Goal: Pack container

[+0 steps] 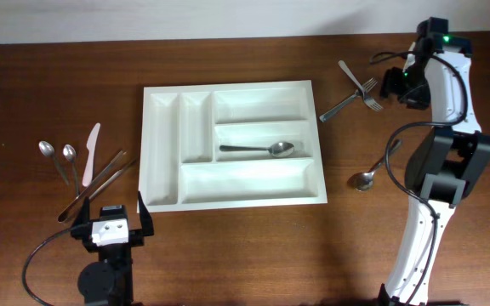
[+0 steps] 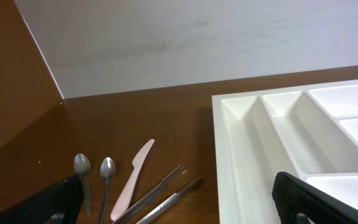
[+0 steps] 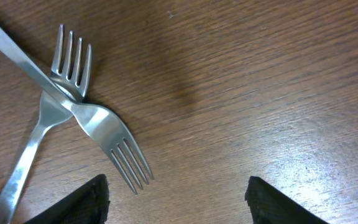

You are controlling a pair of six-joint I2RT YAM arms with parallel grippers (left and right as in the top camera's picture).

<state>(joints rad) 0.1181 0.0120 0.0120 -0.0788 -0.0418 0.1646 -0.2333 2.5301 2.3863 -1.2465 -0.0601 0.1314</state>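
Observation:
The white cutlery tray (image 1: 232, 144) lies mid-table, with one spoon (image 1: 258, 150) in its middle wide compartment. Its left slots show in the left wrist view (image 2: 278, 124). Two crossed forks (image 1: 357, 92) lie right of the tray; the right wrist view shows them (image 3: 73, 106). My right gripper (image 1: 394, 85) is open and empty just beside the forks, its fingertips (image 3: 176, 199) above bare wood. My left gripper (image 1: 111, 223) is open and empty near the front edge, left of the tray, and its fingers (image 2: 179, 202) frame the left cutlery.
Left of the tray lie two spoons (image 1: 58, 157), a pink knife (image 1: 89, 153) and metal tongs (image 1: 96, 183); the left wrist view shows the tongs (image 2: 160, 199). Another spoon (image 1: 371, 174) lies at the right by the right arm's middle.

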